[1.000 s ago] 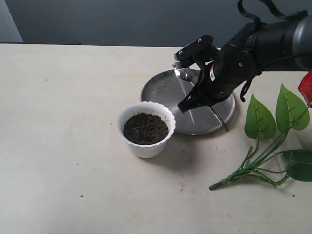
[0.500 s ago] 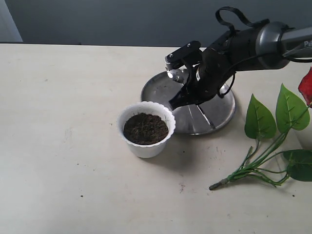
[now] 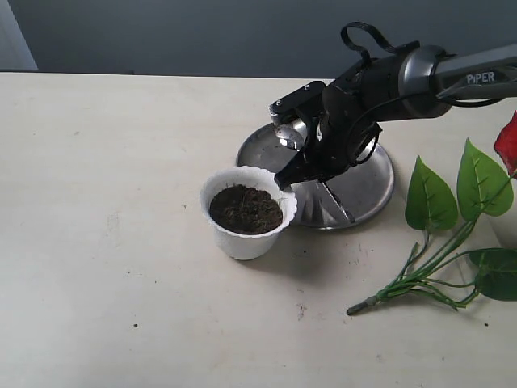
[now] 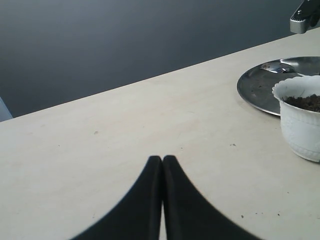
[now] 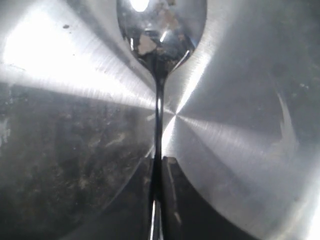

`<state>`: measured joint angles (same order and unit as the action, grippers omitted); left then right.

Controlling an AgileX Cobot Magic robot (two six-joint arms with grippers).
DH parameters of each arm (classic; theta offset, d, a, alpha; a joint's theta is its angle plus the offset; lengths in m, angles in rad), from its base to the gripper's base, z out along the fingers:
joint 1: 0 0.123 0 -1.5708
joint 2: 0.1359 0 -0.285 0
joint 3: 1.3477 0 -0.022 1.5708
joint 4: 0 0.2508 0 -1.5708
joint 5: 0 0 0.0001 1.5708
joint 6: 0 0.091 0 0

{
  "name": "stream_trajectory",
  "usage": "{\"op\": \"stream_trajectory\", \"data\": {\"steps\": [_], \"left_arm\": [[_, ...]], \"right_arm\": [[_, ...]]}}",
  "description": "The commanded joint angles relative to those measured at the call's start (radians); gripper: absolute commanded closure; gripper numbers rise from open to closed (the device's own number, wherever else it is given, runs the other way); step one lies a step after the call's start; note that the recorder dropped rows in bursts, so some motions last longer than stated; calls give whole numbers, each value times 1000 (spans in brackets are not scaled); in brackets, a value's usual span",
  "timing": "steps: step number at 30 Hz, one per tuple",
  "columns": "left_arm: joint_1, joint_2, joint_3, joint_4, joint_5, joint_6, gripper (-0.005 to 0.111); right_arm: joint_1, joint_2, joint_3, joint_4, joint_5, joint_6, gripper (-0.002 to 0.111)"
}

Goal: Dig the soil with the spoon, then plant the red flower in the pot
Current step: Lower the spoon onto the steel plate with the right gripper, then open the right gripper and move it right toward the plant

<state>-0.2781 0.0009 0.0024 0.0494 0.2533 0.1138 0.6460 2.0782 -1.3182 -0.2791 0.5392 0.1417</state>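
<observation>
The white scalloped pot (image 3: 245, 239) stands mid-table, filled with dark soil (image 3: 245, 209). My right gripper (image 3: 284, 181) hangs just at the pot's right rim, over the steel plate (image 3: 367, 187). It is shut on the thin handle of the spoon (image 5: 159, 107), whose round bowl points away from the fingers above the plate (image 5: 240, 130). I can make the spoon out in the exterior view. The red flower (image 3: 440, 259) lies flat at the right, one red bloom (image 3: 509, 142) at the frame edge. My left gripper (image 4: 162, 159) is shut and empty, raised over bare table, well away from the pot (image 4: 300, 127).
The table's far edge meets a dark wall behind the plate. The right arm's black links and cable loop rise over the plate's right side. Green leaves (image 3: 429, 197) spread between the plate and the right frame edge. Bare tabletop lies left of and in front of the pot.
The right gripper has moved left and down across the plate to the pot's right rim. The pot and the plate have shifted slightly to the right. The flower has stayed put.
</observation>
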Motion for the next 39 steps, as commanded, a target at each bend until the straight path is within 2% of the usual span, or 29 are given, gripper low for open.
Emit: {"op": "stream_trajectory", "data": {"steps": [1,30,32,37,39], "left_arm": [[-5,-1,-2,-9,-13,-2,106],[-5,-1,-2,-9,-13,-2,106],[-5,-1,-2,-9,-13,-2,106],[-5,-1,-2,-9,-13,-2,106],[-5,-1,-2,-9,-13,-2,106]], "right_arm": [[-6,6,-4,-7,14,-1,109],[-6,-47,-4,-7,6,-1,109],[-6,-39,-4,-7,8,-1,104],[-6,-35,-4,-7,6,-1,75],[-6,-35,-4,-7,10,-1,69]]}}
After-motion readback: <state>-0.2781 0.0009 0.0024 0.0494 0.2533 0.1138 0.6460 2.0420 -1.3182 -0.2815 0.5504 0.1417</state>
